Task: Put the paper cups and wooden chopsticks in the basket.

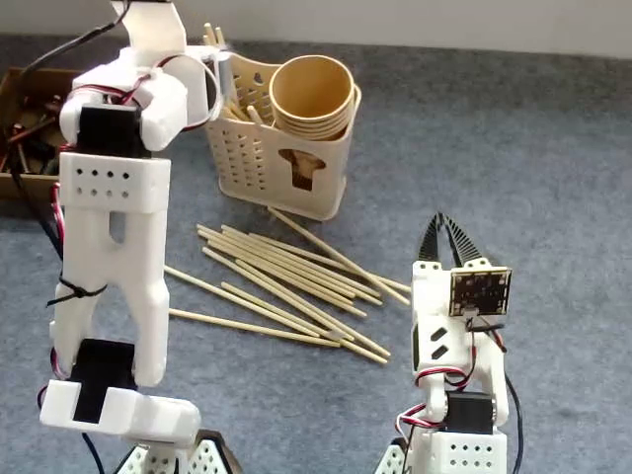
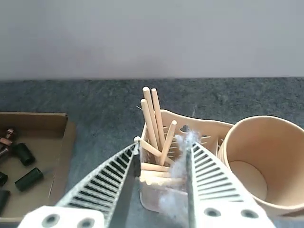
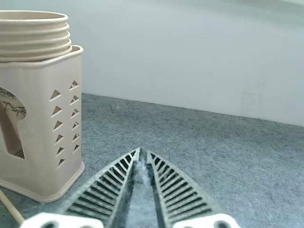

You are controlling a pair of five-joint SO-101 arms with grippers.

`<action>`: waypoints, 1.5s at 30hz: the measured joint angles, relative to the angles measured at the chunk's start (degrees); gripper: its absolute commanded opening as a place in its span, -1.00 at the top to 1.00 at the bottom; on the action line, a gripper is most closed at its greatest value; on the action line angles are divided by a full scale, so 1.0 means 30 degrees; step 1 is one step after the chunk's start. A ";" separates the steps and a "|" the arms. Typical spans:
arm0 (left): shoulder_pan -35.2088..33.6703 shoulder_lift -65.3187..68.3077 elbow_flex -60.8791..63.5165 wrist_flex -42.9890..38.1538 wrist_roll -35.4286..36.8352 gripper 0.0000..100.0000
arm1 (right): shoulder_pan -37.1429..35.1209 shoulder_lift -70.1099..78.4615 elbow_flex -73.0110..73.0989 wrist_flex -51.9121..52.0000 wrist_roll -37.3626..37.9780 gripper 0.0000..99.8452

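Note:
A cream perforated basket (image 1: 281, 163) stands at the back of the grey table with a stack of paper cups (image 1: 312, 91) in one compartment. Several wooden chopsticks (image 2: 153, 124) stand in its other compartment. My left gripper (image 2: 164, 142) hovers open right above that compartment (image 1: 215, 77), nothing gripped between its fingers. Many more chopsticks (image 1: 286, 281) lie scattered on the table in front of the basket. My right gripper (image 3: 142, 156) is shut and empty, low over the table (image 1: 444, 237), to the right of the loose chopsticks and facing the bare table to the right of the basket.
A brown cardboard box (image 2: 52, 142) with small dark parts sits at the far left, beside the basket (image 1: 30, 128). A pale wall runs behind the table. Bare grey felt lies to the right of the basket.

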State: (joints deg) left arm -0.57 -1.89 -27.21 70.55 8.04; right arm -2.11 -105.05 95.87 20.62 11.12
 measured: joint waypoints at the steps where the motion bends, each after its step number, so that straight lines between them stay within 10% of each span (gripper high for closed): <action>1: 0.0000 0.0000 -0.0440 0.0498 0.0000 0.68 | 0.0000 0.0000 0.0000 0.0000 0.0000 0.99; 9: 0.0410 0.0000 -0.4190 0.4454 -0.0733 0.98 | 0.0000 0.0000 0.0000 0.0000 0.0000 0.99; 27: 0.2667 -0.0176 -0.6681 0.9670 -0.3165 0.99 | 0.0293 0.0000 0.0000 0.0000 0.0000 0.99; 45: 0.4923 -0.7121 0.3751 0.8410 -0.5187 0.99 | 0.0381 0.0000 0.0000 0.0000 0.0000 0.99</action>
State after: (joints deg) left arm 14.20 -23.25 -15.96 95.78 -7.52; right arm -0.97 -105.05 95.87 20.62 11.12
